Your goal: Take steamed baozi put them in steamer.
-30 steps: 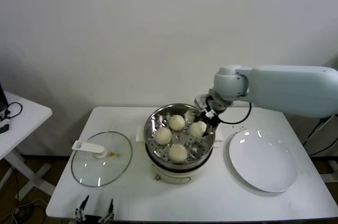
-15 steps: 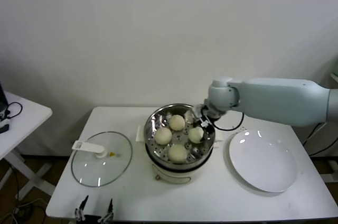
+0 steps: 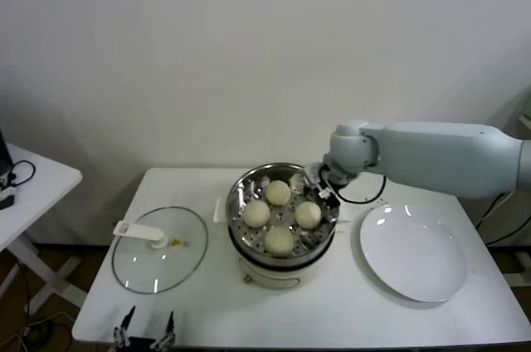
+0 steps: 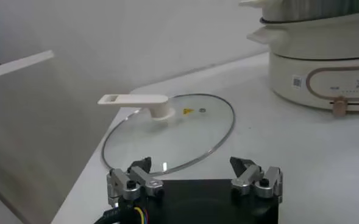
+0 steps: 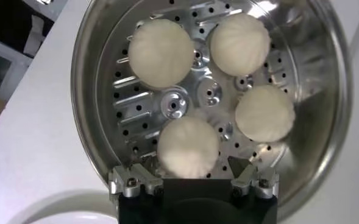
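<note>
Head view gives me the steamer [image 3: 282, 219] standing mid-tabletop [image 3: 207, 302], its steel basket on the cream pot base, with all four steamed baozi [image 3: 280, 239] lying on the perforated floor. They sit in a loose ring, each apart from its neighbours or nearly touching. My right claw [image 3: 322, 188] hangs over the basket's far right rim, just beside the bun nearest it. From the right wrist view I see that claw [image 5: 194, 182] with its fingers [image 5: 130, 181] spread wide and nothing between them; the nearest bun [image 5: 188, 148] lies just beyond the fingertips, not gripped. The other three buns [image 5: 161, 53] are farther across the floor.

To the steamer's right a white plate [image 3: 412, 252] lies flat on the tabletop. To its left lies the glass lid [image 3: 160, 248], white handle up. My left claw [image 3: 143, 331] is parked low at the near tabletop edge, in front of that lid; the left wrist view shows it [image 4: 194, 179] open and holding nothing, with the lid [image 4: 170, 128] ahead.
</note>
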Available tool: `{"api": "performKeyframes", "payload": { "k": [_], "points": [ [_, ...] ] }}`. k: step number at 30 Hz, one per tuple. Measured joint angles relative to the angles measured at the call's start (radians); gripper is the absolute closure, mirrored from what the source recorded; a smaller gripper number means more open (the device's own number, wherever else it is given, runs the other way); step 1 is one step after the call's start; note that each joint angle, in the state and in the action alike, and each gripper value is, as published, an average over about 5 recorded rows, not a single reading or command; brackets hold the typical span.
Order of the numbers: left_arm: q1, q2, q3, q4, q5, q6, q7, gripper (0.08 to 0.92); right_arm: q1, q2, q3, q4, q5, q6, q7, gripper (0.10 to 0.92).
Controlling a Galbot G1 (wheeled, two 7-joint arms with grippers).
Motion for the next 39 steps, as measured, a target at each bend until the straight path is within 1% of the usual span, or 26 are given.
{"api": "performKeyframes", "payload": {
  "k": [9, 13, 18, 25, 33, 39],
  "points": [
    [0.002, 0.0, 0.001, -0.011, 0.0, 0.0, 0.001, 0.177, 0.089, -0.087, 0.012, 0.048, 0.106, -0.011, 0.007, 0.203],
    [0.002, 0.0, 0.007, -0.016, 0.0, 0.001, 0.002, 0.177, 0.091, -0.163, 0.049, 0.088, 0.167, -0.029, 0.067, 0.203],
    [-0.002, 0.0, 0.01, -0.019, -0.002, 0.002, 0.001, 0.177, 0.029, -0.284, 0.148, 0.156, 0.243, -0.049, 0.185, 0.203],
    [-0.007, 0.0, 0.02, -0.02, -0.003, 0.004, 0.001, 0.177, -0.195, -0.468, 0.401, 0.273, 0.338, -0.044, 0.365, 0.203],
    [-0.016, 0.0, 0.029, -0.009, -0.002, 0.0, 0.001, 0.177, -0.511, -0.653, 0.671, 0.399, 0.395, 0.034, 0.546, 0.203],
    [-0.018, 0.0, 0.037, -0.006, 0.0, -0.001, 0.0, 0.177, -0.831, -0.719, 0.927, 0.448, 0.407, 0.119, 0.664, 0.203]
  ]
}}
